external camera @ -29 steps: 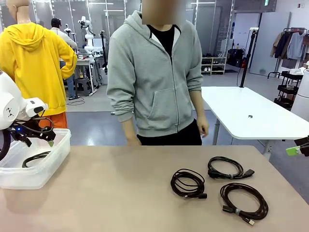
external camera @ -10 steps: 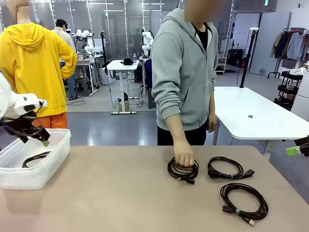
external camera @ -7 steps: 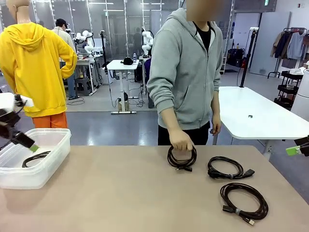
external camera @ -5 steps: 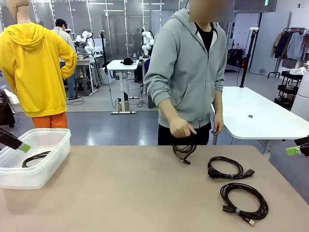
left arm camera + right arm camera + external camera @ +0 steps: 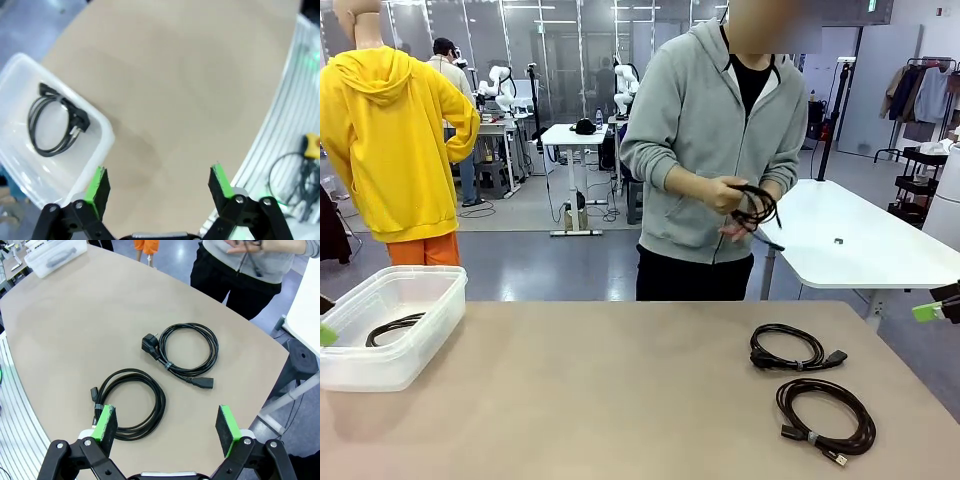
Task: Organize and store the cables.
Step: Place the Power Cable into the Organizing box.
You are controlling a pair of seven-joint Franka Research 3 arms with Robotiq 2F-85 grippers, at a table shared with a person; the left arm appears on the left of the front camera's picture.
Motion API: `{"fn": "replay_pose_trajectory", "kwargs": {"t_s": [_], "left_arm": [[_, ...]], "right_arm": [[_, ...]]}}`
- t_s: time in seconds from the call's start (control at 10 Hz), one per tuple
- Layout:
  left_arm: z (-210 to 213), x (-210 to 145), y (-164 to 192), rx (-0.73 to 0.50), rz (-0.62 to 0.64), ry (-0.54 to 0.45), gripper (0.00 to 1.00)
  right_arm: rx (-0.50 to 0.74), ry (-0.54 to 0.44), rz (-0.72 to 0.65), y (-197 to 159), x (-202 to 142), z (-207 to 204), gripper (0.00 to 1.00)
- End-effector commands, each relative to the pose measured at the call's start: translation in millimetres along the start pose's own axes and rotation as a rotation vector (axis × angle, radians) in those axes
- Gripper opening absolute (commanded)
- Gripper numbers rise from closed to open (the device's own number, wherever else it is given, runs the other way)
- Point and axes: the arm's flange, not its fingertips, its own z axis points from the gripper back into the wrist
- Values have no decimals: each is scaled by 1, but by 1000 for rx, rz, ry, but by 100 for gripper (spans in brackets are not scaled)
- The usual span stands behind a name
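Observation:
A person at the far side holds one coiled black cable [image 5: 756,211] in both hands at chest height. Two more cables lie on the table's right part: a smaller coil [image 5: 786,349] [image 5: 215,352] and a larger coil [image 5: 826,416] [image 5: 160,401] nearer the front edge. Another cable [image 5: 392,328] [image 5: 79,118] rests inside the clear plastic bin [image 5: 440,320] [image 5: 102,131] at the left. My left gripper [image 5: 159,181] is open and empty, high over the table beside the bin. My right gripper [image 5: 165,423] is open and empty, above the table's right edge, near the larger coil.
The tan table [image 5: 580,400] is bare between the bin and the coils. One green fingertip [image 5: 325,335] of my left gripper shows at the left edge, one green fingertip [image 5: 927,311] of my right at the right edge. A white table [image 5: 840,235] stands behind.
The person picked one coil off the table and raised it to chest height in both hands. My left gripper drew back from over the bin to the left picture edge.

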Motion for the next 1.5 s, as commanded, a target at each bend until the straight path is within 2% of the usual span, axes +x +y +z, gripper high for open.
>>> {"fn": "replay_pose_trajectory", "kwargs": {"t_s": [0.0,0.1,1.0,1.1,1.3,1.4], "left_arm": [[-2,-20,-32,-20,-74,-32,100],[0,0,0,0,0,0,100],[0,0,0,0,0,0,100],[0,0,0,0,0,0,100],[0,0,0,0,0,0,100],[0,0,0,0,0,0,100]], "right_arm": [[7,-18,18,-2,-1,0,100],[7,-18,18,-2,-1,0,100],[7,-18,18,-2,-1,0,100],[0,0,0,0,0,0,100],[-88,181,54,2,32,-34,100],[-86,228,90,3,50,-50,100]]}}
